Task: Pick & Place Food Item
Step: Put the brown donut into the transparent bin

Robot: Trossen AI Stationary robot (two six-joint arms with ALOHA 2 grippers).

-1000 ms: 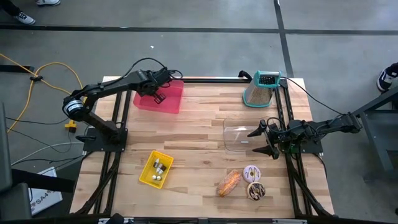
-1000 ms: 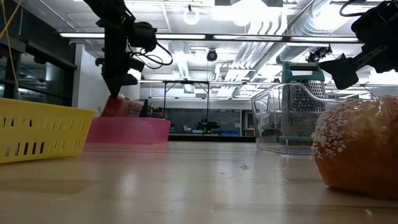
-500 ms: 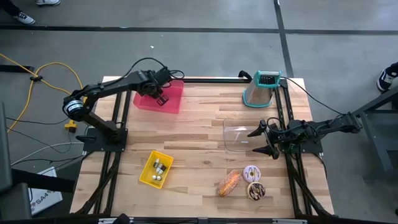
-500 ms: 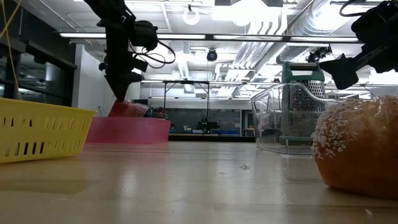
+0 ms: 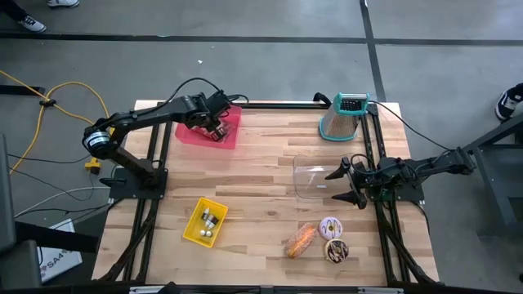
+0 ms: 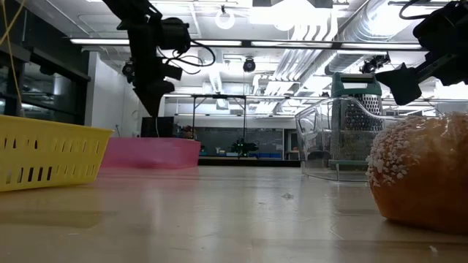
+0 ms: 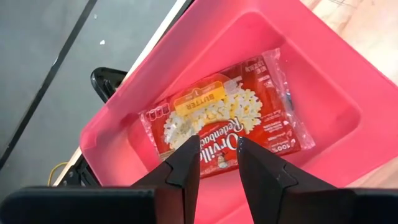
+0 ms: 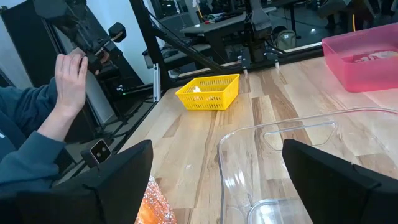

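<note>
Your left gripper (image 7: pixel 214 163) hangs over the pink bin (image 5: pixel 193 135) at upper left of the high view, fingers slightly parted, nothing in them. The popcorn bag (image 7: pixel 227 118) lies flat inside, long axis running lower left to upper right in the wrist frame. Lift straight up so you don't snag the rim. Right gripper (image 5: pixel 344 184) waits wide open, centre-right, by the clear container (image 5: pixel 312 178).

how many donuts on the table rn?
2, both at the table's near right: a pink-frosted donut and a chocolate donut just below it, beside the pastry. None seem hidden.
</note>
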